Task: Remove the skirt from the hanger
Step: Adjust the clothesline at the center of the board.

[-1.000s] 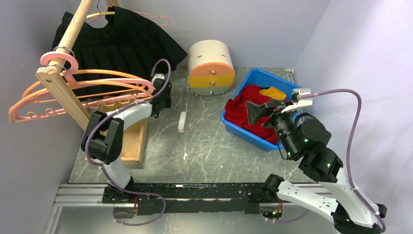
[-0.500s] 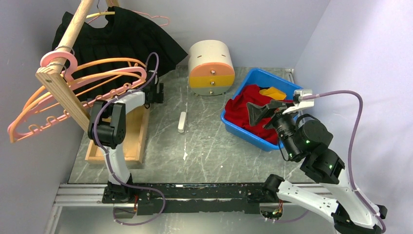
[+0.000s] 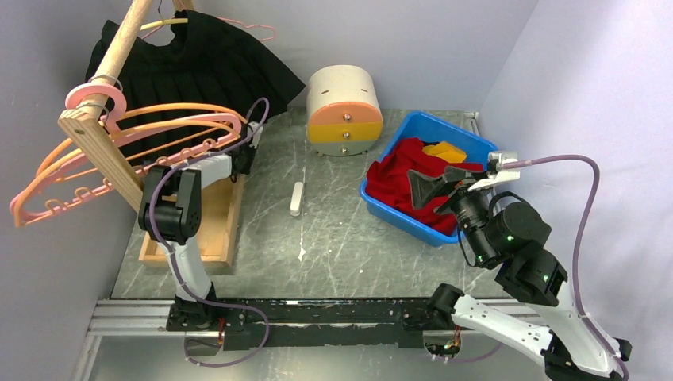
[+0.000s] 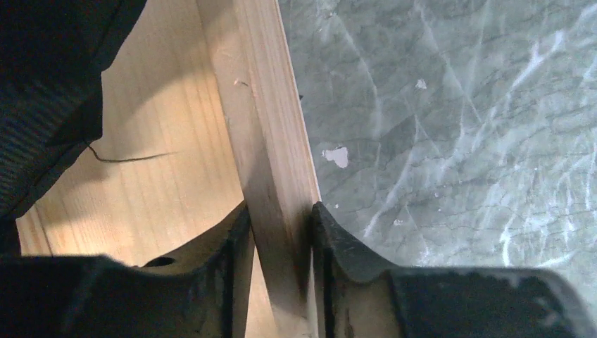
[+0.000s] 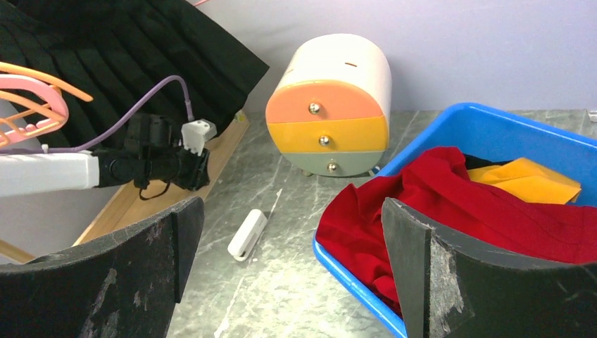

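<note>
The black pleated skirt [image 3: 198, 71] hangs on a yellow hanger [image 3: 258, 30] from the wooden rail at the back left; its cloth also shows in the left wrist view [image 4: 42, 84] and the right wrist view [image 5: 141, 56]. My left gripper [image 3: 242, 155] is low, below the skirt's hem, apart from skirt and hanger. Its jaws [image 4: 279, 218] are shut on the raised edge of the wooden rack base [image 4: 260, 105]. My right gripper [image 3: 436, 181] hovers open over the blue bin, its fingers [image 5: 292, 208] wide apart and holding nothing.
Empty orange and pink hangers [image 3: 135, 139] hang on the near end of the rail. A round drawer unit [image 3: 344, 107] stands at the back centre. A white bar [image 3: 297, 198] lies on the table. The blue bin [image 3: 421, 127] holds red and yellow cloth.
My left gripper has swung left to the rack base and closed on its wooden edge. The empty hangers swayed. My right arm drifted slightly right, still open.
</note>
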Available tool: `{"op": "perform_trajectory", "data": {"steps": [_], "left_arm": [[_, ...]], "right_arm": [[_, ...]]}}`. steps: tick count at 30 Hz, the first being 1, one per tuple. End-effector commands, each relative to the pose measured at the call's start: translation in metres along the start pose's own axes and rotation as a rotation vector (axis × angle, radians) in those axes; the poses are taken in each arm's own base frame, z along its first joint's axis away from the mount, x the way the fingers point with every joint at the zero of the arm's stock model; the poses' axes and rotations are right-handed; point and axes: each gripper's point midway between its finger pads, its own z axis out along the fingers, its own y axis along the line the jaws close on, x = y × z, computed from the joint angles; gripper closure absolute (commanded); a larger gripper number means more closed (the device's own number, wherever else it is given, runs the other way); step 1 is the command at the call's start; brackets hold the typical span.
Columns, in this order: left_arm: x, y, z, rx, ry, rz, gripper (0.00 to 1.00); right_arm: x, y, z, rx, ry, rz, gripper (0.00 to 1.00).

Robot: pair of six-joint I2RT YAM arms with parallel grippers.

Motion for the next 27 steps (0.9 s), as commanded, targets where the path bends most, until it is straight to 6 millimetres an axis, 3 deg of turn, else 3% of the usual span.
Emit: {"op": "perform_trajectory", "data": {"steps": [1,6,14,18,24,27], "left_arm": [[-0.005,-0.011,-0.011,0.102,-0.027,0.17,0.72],[-0.003,-0.01,-0.037,0.103,-0.095,0.284,0.87],[0.016,-0.024,-0.093,0.105,-0.24,0.493,0.91],[0.009,-0.031,-0.102,0.124,-0.285,0.495,0.91],[-0.01,-0.064,-0.105,0.181,-0.305,0.482,0.91],[-0.023,-0.071,-0.106,0.189,-0.328,0.436,0.92]], "right_arm": [[0.0,-0.001,0.0,0.0,-0.012,-0.002,0.0],[-0.002,-0.002,0.0,-0.002,-0.022,-0.022,0.0],[-0.01,0.003,0.0,-0.028,-0.031,-0.062,0.0],[-0.01,0.007,-0.001,-0.055,-0.043,-0.06,0.0],[-0.002,0.009,0.0,-0.066,-0.019,-0.041,0.0],[0.001,0.009,0.0,-0.064,-0.015,-0.03,0.0]]}}
